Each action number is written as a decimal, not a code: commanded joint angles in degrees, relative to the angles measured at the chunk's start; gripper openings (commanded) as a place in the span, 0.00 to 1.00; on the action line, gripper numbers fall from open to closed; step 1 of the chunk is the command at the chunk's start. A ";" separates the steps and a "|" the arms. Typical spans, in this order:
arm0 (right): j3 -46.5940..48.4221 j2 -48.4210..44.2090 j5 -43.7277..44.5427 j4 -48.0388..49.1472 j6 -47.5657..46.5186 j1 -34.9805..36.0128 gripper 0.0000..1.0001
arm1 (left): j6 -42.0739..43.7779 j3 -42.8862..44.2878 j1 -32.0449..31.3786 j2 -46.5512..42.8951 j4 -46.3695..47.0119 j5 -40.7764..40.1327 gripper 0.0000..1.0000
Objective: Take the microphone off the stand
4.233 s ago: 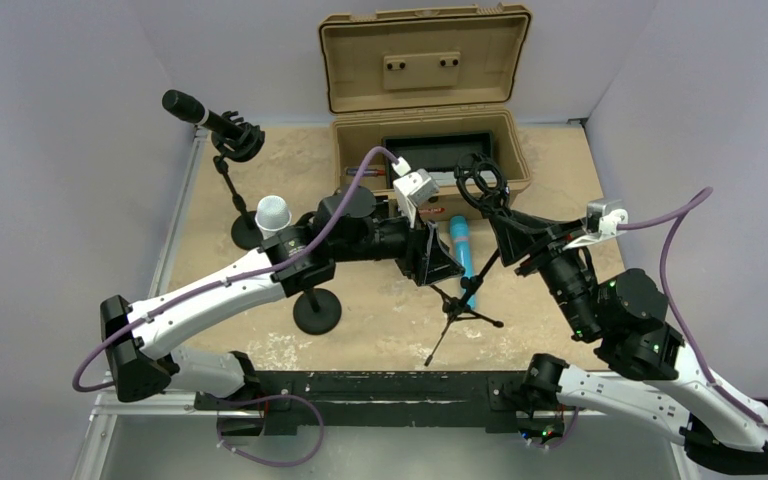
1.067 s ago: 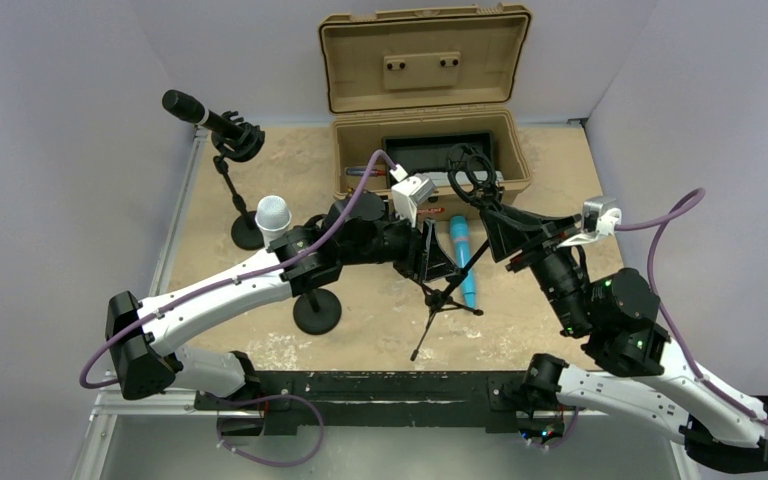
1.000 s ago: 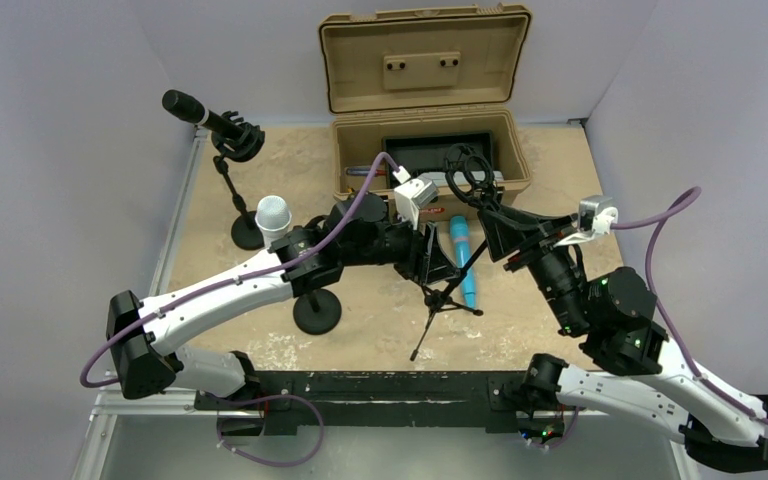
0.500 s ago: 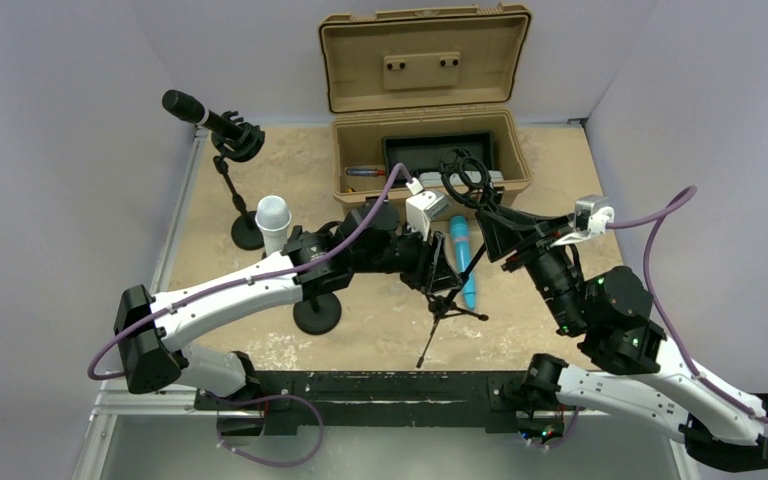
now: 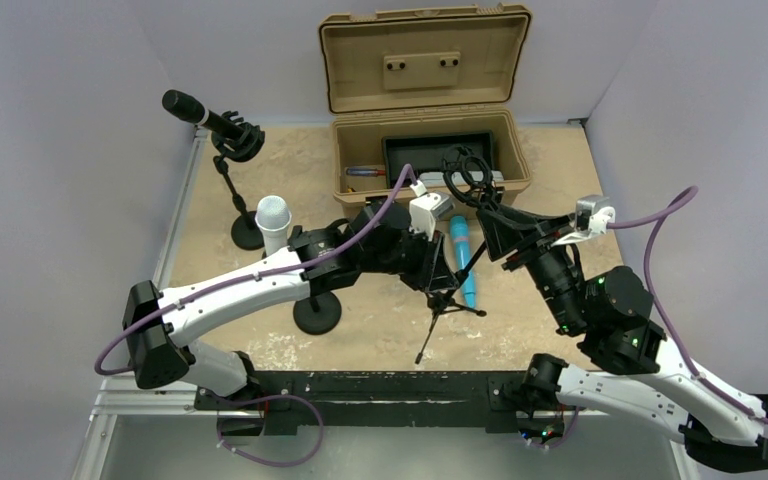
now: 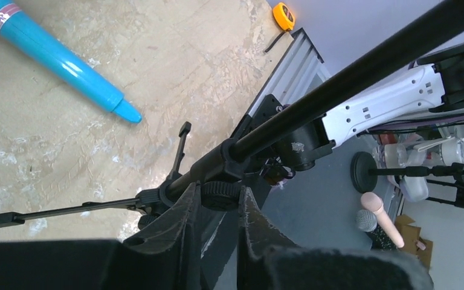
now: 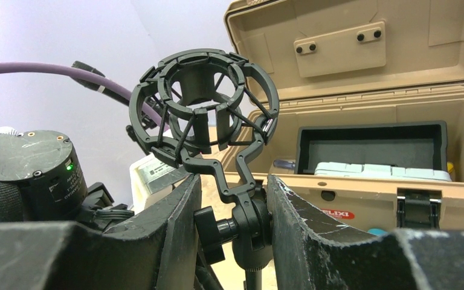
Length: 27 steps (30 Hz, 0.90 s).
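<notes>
Scuffed tan bench (image 5: 380,320), pale grey walls (image 5: 60,150).
Left hand (image 6: 220,196), right hand (image 7: 234,184) clamp the stand (image 6: 368,60) (case (image 5: 420,85) at 12 o'clock).

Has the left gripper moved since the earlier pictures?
Yes. Judged against the tan case, the left gripper has moved away from it, down the top view; it is now shut on the tripod stand.

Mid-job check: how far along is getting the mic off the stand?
Done, it seems: the shock mount is empty and a blue microphone lies beside the tripod stand. In hand: the left end effector is shut low on the stand, the right end effector on the mount's neck. Left: a black microphone and a white microphone sit in other stands.
</notes>
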 commanded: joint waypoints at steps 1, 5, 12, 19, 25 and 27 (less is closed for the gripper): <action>0.66 0.20 0.18 6.77 0.50 0.14 0.00 | -9.77 5.20 -0.14 1.18 -3.46 -2.31 0.00; -0.98 0.79 0.18 8.38 0.52 0.14 0.00 | -33.68 4.49 0.78 0.12 -7.23 -3.17 0.00; -1.46 2.00 -0.59 10.10 0.48 0.14 0.00 | -49.26 1.41 0.91 -3.25 -0.05 -4.06 0.00; -1.65 0.83 -0.53 9.97 0.95 0.14 0.00 | -51.16 -1.30 1.44 -4.45 4.86 -2.15 0.53; -1.14 1.13 1.47 9.03 1.97 0.14 0.00 | -43.35 -0.15 1.50 -5.37 3.03 -2.01 0.80; -0.71 1.57 3.19 8.14 2.59 0.14 0.00 | -38.46 1.73 1.40 -6.18 0.15 -4.02 0.82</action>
